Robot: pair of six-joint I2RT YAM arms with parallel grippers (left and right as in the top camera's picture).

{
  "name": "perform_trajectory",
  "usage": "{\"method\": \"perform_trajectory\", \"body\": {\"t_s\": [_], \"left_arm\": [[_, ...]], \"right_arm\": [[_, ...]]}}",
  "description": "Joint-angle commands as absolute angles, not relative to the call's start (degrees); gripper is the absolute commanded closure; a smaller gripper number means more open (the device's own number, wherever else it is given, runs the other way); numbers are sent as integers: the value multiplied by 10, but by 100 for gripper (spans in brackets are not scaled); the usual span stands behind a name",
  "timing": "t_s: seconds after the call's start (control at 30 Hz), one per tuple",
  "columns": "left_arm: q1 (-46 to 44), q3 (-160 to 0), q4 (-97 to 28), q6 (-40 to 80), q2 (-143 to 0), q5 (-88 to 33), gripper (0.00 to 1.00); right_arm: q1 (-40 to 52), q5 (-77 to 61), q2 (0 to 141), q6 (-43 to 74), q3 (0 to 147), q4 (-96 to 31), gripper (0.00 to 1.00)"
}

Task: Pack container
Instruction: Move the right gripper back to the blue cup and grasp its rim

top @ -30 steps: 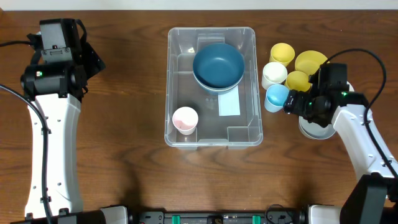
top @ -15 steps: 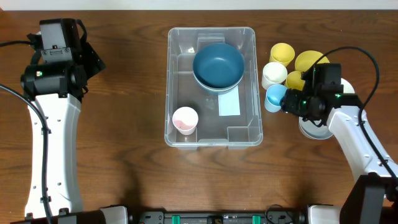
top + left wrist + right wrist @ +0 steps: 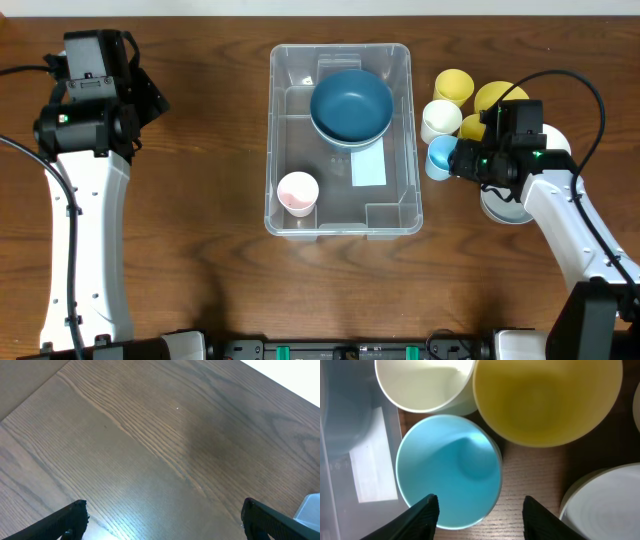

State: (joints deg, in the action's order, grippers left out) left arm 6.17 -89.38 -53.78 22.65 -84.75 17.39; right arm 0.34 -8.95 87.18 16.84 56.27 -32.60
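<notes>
The container (image 3: 272,150) sat mid-counter near the far edge, bowl (image 3: 350,105) and pink cup (image 3: 297,190) already in. The cups (image 3: 453,85) by the right edge were unpacked. The right gripper (image 3: 481,512) hung spread over the blue cup (image 3: 447,467), and the left gripper (image 3: 167,520) was spread, empty.

container (image 3: 311,508): only a corner, cut by right edge
white bowl (image 3: 497,208): half under right arm (image 3: 572,215)
yellow cup (image 3: 547,400): top cropped
</notes>
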Motion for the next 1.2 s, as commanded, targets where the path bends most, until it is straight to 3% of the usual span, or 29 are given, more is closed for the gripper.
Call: {"method": "perform_trajectory", "body": {"t_s": [0.0, 0.4, 0.63, 0.83, 1.17], "left_arm": [[64, -903, -539, 230, -847, 186, 2], [64, -903, -539, 230, -847, 186, 2], [64, -903, -539, 230, -847, 186, 2], [64, -903, -539, 230, -847, 186, 2], [64, -903, -539, 230, -847, 186, 2]], "right_arm": [[8, -84, 882, 176, 560, -322, 47], [11, -84, 926, 178, 559, -299, 48], [12, -84, 929, 178, 559, -296, 58], [12, -84, 929, 178, 559, -297, 80], [12, -84, 929, 178, 559, -298, 85]]}}
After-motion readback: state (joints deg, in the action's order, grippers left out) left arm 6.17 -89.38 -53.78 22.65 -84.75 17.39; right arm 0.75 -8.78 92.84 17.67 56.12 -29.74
